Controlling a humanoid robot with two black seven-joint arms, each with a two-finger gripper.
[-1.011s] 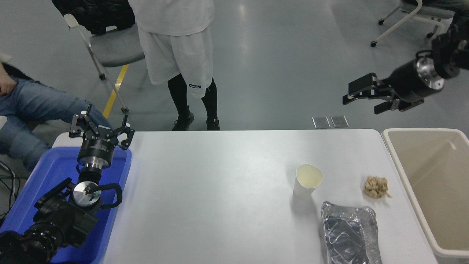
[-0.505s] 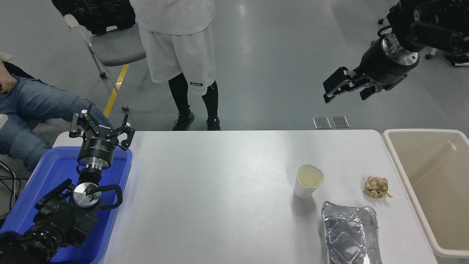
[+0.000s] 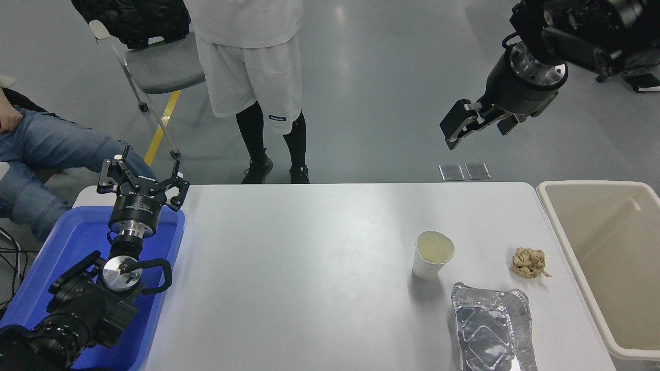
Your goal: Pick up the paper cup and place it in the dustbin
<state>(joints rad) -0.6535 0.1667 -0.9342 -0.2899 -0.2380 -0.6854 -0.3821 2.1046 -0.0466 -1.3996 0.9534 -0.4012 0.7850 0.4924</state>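
My right gripper (image 3: pixel 474 126) hangs high beyond the far edge of the table (image 3: pixel 319 268), fingers parted and holding nothing, pointing down and to the left. The paper cup (image 3: pixel 432 255) stands upright on the table well apart from it, nearer to me and a little to the left, its mouth open upward. Just beside the cup on my near side lies a foil tray (image 3: pixel 492 327), whose near end is cut off by the bottom edge. A small tan paper wad (image 3: pixel 529 263) sits between the cup and the dustbin (image 3: pixel 557 226), which stands against the table's right end, its right side cut off. Nothing lies between my fingers and the cup's rim. My left gripper (image 3: pixel 142 180) is parked over a blue tray (image 3: pixel 72 242) at the lower left, fingers spread and empty. A person in white shorts (image 3: pixel 250 77) stands at the far side; another in jeans (image 3: pixel 46 149) sits at the left, mostly out of frame.
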